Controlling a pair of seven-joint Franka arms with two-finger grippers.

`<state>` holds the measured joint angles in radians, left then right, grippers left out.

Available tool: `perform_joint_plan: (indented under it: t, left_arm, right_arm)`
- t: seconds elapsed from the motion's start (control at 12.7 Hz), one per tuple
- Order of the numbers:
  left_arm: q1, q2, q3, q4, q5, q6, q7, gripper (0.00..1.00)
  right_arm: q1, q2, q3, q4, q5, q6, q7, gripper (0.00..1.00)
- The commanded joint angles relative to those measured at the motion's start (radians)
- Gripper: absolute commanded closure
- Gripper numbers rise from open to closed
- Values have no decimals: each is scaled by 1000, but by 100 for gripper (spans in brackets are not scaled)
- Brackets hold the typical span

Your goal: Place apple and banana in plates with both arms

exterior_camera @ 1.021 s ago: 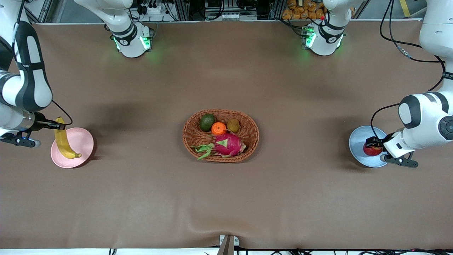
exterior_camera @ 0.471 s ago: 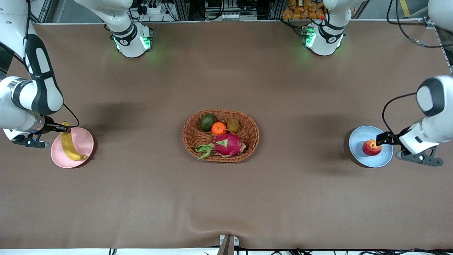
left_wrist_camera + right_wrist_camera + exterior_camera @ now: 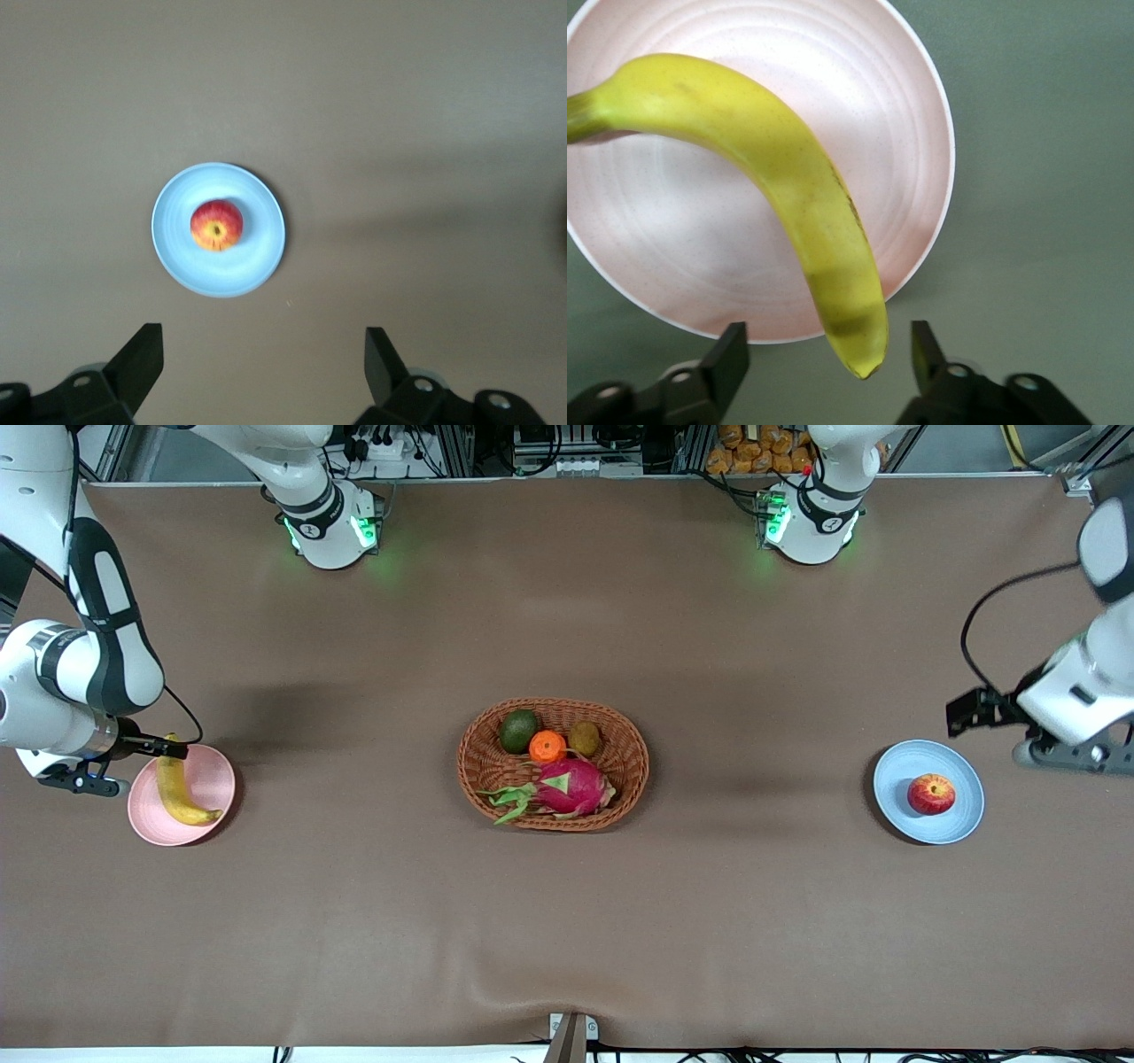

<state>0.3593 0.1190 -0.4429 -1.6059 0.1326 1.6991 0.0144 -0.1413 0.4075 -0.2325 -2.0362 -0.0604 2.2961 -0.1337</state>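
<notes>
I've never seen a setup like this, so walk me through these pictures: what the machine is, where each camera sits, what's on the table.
Two white robot arms work at a brown table. One camera looks down from across the table; one rides on each wrist. The left tool hangs open, holding nothing, above the table beside the blue plate, where the apple sits. The right tool is open over one end of the banana, which lies on the pink plate. A wicker basket of other fruit stands mid-table.

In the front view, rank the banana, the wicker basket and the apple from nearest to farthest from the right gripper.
Right gripper, open, at the pink plate's rim.
1. Banana, on that plate.
2. Wicker basket, mid-table.
3. Apple, on the blue plate, at the left arm's end.
</notes>
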Motion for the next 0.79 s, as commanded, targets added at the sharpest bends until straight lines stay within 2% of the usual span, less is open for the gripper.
perform_joint_plan:
  t: [0.0,0.16,0.31,0.47,0.55,0.71]
  left_arm:
    - [7,-48,-40,64,-13,-134,-74,0]
    - [10,-99,-42,67,-63,-157,-74,0]
    - [16,-108,-34,70,-106,-186,-67,0]
    - [17,-107,-34,89,-106,-199,-70,0]
    - [17,-102,-34,113,-106,-210,-68,0]
    - [13,-99,-37,129,-108,-219,-68,0]
  right_arm:
    - [-4,-33,9,20,-21,-73,-17,0]
    - [11,-53,13,130,-10,-275,-15,0]
    - [46,-90,19,229,4,-464,-15,0]
    - [103,-146,19,315,135,-642,-4,0]
    - [124,-168,19,371,167,-721,2,0]
    - [169,-225,22,431,175,-828,131,0]
